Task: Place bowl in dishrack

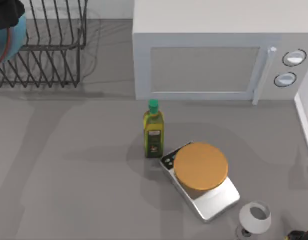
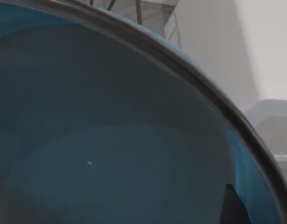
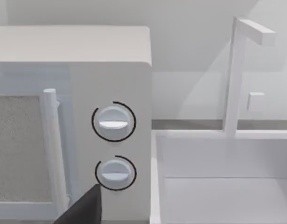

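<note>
At top-left, our left gripper holds the bowl tilted over the dishrack; finger state indiscernible.

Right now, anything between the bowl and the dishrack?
Nothing visible. In the top view the bowl is already at the dishrack, at the table's far left corner, under the dark left gripper, overlapping the rack's left bars. The microwave, bottle and scale stand well to the right.
</note>
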Controlling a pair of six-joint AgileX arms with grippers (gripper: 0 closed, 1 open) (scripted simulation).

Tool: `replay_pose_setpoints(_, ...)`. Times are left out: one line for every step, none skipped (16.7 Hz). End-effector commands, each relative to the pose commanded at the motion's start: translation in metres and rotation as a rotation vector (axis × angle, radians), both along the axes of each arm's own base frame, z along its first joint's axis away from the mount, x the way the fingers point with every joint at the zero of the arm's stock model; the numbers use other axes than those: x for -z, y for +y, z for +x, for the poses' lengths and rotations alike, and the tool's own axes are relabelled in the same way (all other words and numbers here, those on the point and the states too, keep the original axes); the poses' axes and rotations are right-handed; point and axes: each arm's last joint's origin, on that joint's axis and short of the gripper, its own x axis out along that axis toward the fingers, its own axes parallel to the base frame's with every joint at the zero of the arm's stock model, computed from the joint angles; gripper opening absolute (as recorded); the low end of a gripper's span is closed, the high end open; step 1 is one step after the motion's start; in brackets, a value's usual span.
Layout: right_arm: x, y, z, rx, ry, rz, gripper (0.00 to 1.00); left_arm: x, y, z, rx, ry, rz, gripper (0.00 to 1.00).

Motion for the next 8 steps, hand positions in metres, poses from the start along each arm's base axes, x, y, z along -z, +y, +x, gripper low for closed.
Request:
replay_pose_setpoints(0.000, 0.000, 0.000, 0.000, 0.000, 0.000, 1.00, -0.006, 0.015, -0.004, -0.020, -0.111, 0.011, 0.00)
replay_pose_setpoints(0.000, 0.000, 0.000, 0.000, 0.000, 0.000, 1.00, -0.012, 0.029, -0.010, -0.043, -0.219, 0.030, 0.00)
replay_pose_setpoints(0.000, 0.000, 0.000, 0.000, 0.000, 0.000, 1.00, -0.018, 0.042, -0.018, -0.067, -0.322, 0.057, 0.00)
replay_pose_setpoints(0.000, 0.000, 0.000, 0.000, 0.000, 0.000, 1.00, -0.024, 0.053, -0.027, -0.091, -0.417, 0.090, 0.00)
replay_pose_setpoints(0.000, 0.000, 0.000, 0.000, 0.000, 0.000, 1.00, -0.029, 0.063, -0.036, -0.115, -0.500, 0.125, 0.00)
replay_pose_setpoints(0.000, 0.000, 0.000, 0.000, 0.000, 0.000, 1.00, -0.034, 0.070, -0.046, -0.136, -0.571, 0.161, 0.00)
replay_pose_setpoints(0.000, 0.000, 0.000, 0.000, 0.000, 0.000, 1.00, -0.037, 0.076, -0.055, -0.155, -0.629, 0.193, 0.00)
replay_pose_setpoints(0.000, 0.000, 0.000, 0.000, 0.000, 0.000, 1.00, -0.040, 0.080, -0.062, -0.171, -0.672, 0.221, 0.00)
